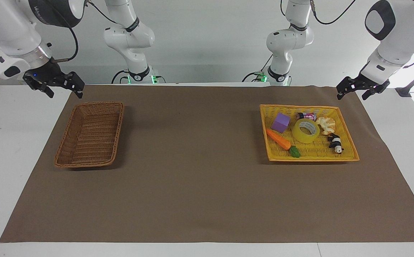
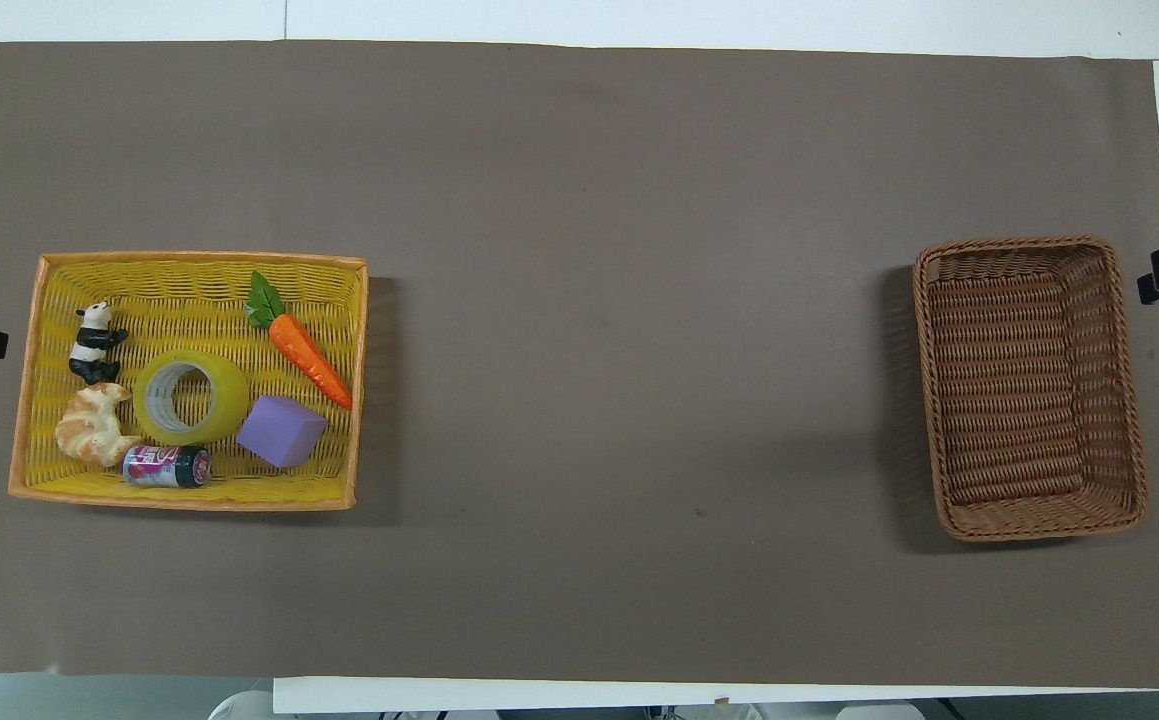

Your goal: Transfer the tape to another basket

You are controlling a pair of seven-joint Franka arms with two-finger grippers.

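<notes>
Reading across the facing view, you have two hands, two baskets and six small things.

The right hand [image 1: 65, 92] hangs open and holds nothing, over the edge of the brown mat [image 1: 192, 185] at 11 o'clock from the basket [image 1: 89, 139]. That is the one dark-brown wicker basket, and nothing lies in it.

Toward the left arm's end of the desk [image 1: 14, 150] lies the one yellow woven tray [image 1: 314, 157], well apart from the basket. It holds:
- one tape [image 1: 305, 130]
- one purple cube [image 1: 281, 122], at 10 o'clock from the tape
- one toy carrot [image 1: 278, 139], at 8 o'clock
- one small can [image 1: 307, 116], at 12 o'clock
- one croissant [image 1: 326, 125], at 2 o'clock
- one panda figure [image 1: 335, 142], at 4 o'clock

The left hand [image 1: 352, 94] is also open and holds nothing, over the mat's corner at 1 o'clock from the tray. The right arm waits; the left arm has begun to move down.

From overhead, only a dark tip of each hand shows at the picture's side edges. The can's label cannot be read. In the facing view the arms' upper links are cut off at the top.

The tape lies flat near the tray's middle. It is a wide translucent yellow roll with its hole facing up and a whitish core ring inside. The croissant and the can seem to touch it, but you cannot be sure.
</notes>
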